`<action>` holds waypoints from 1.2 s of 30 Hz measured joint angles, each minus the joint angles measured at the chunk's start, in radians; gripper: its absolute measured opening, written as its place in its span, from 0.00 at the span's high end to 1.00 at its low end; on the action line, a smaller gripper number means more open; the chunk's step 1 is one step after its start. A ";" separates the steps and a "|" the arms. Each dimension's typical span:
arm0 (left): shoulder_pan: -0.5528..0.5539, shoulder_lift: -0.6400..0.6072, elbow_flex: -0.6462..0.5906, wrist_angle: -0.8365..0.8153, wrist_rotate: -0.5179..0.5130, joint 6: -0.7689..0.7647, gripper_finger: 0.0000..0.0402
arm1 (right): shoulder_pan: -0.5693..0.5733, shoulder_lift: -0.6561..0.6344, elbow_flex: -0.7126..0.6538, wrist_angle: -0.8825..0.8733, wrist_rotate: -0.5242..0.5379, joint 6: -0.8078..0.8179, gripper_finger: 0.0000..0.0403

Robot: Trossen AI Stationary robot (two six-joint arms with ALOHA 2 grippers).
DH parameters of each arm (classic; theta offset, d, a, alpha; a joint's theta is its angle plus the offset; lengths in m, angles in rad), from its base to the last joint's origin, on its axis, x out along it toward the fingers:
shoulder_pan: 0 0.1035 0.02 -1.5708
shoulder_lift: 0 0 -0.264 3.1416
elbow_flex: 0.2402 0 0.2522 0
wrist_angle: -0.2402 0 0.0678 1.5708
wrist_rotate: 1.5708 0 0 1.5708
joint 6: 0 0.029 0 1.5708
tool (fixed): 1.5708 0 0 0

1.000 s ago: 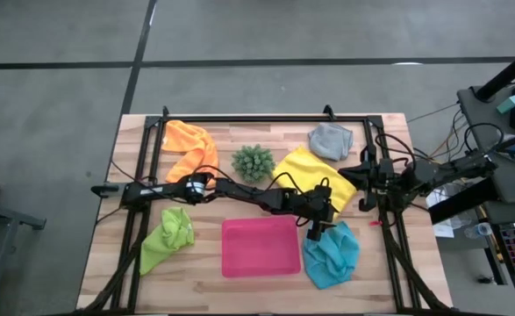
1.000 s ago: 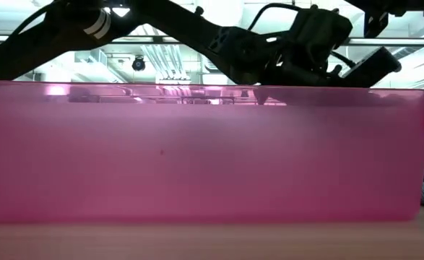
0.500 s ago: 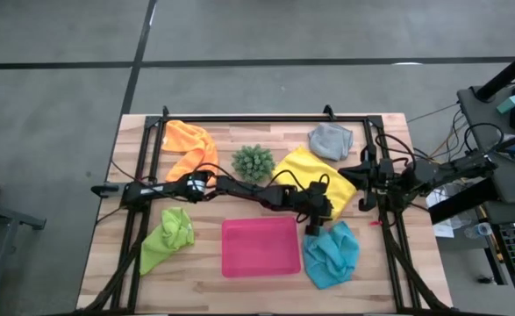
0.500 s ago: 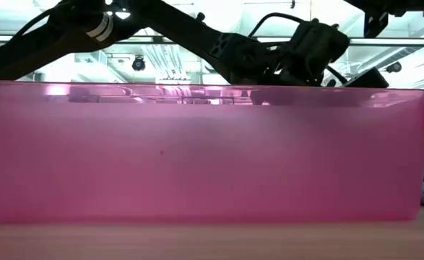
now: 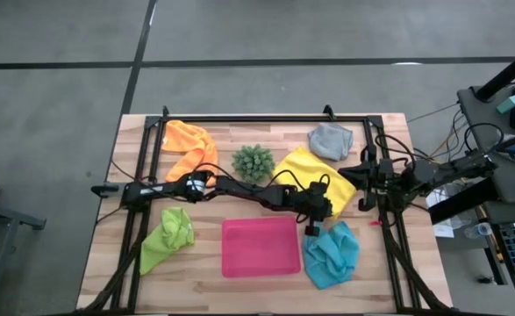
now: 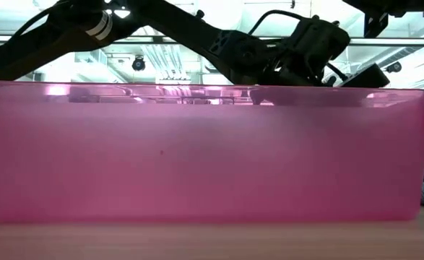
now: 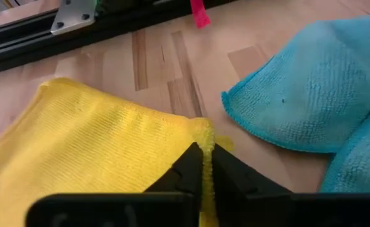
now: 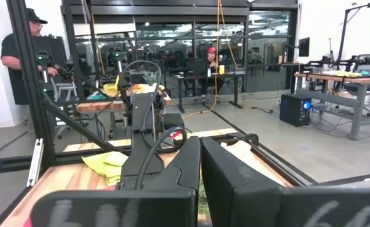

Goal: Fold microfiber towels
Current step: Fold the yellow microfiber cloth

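Two left fingers (image 7: pixel 200 165) pinch yellow towel (image 7: pixel 90 151) corner — blue towel (image 7: pixel 311 94) beside.

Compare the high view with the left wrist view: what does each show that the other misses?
High view only: the orange towel, grey towel, lime green towel, pink tray and plant. Left wrist view only: the left hand shut on the yellow towel edge. Both: yellow towel beside the light blue towel.
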 joint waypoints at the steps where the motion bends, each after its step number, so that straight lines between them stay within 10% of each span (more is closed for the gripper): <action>1: 0.000 -0.008 0.000 -0.011 0.000 0.000 0.99 | 0.000 0.000 0.000 0.000 0.000 0.000 0.98; 14: -0.005 -0.106 -0.007 -0.311 0.002 0.115 1.00 | 0.001 0.028 0.035 -0.187 0.152 0.175 0.78; 22: -0.004 -0.133 -0.013 -0.381 0.002 0.158 1.00 | 0.002 0.138 0.179 -0.617 0.144 0.509 0.59; 36: -0.004 -0.193 -0.020 -0.543 0.007 0.168 1.00 | 0.186 0.456 0.211 -0.875 -0.030 0.860 0.63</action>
